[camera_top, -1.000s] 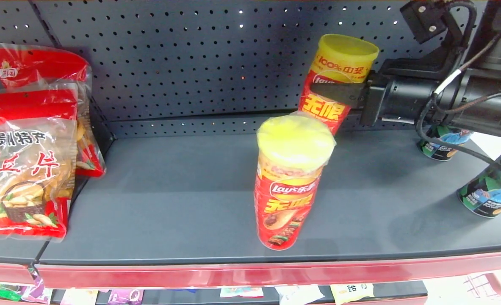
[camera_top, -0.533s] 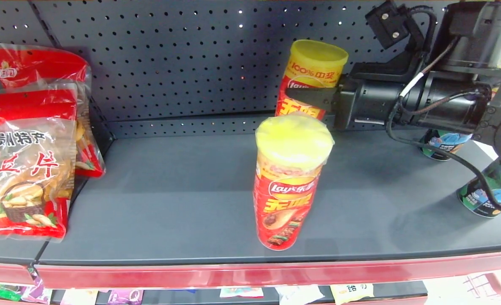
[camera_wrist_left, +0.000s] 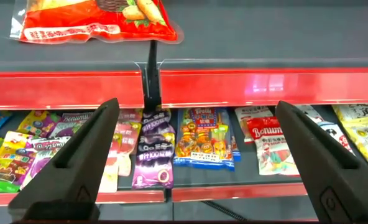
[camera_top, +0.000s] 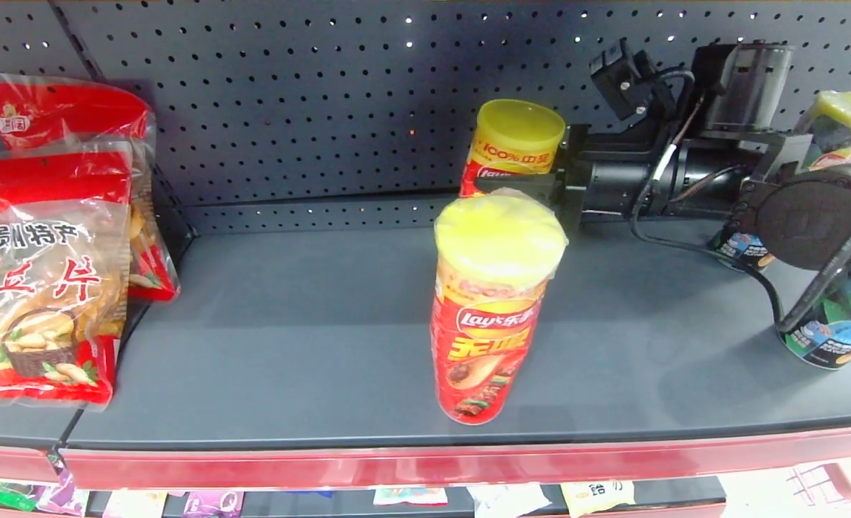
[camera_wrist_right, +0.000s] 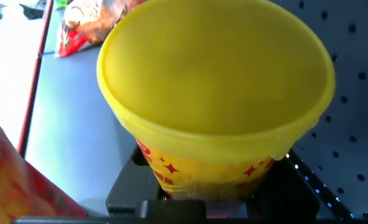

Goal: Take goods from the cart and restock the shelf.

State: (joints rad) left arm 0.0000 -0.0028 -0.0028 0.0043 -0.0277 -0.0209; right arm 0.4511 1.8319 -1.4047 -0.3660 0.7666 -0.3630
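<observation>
The right pincer (camera_top: pixel 503 185) is gripping a yellow-lidded chip can (camera_top: pixel 517 140) around its middle, holding it upright near the pegboard (camera_top: pixel 288 108) at the back of the shelf (camera_top: pixel 288 338). The can is sitting directly behind a second can (camera_top: pixel 493 309) standing near the front edge, which is hiding its base. The left pincer (camera_wrist_left: pixel 196 158) is hanging wide open and empty, facing candy bags (camera_wrist_left: pixel 202 134) under the shelf's red edge (camera_wrist_left: pixel 265 87).
</observation>
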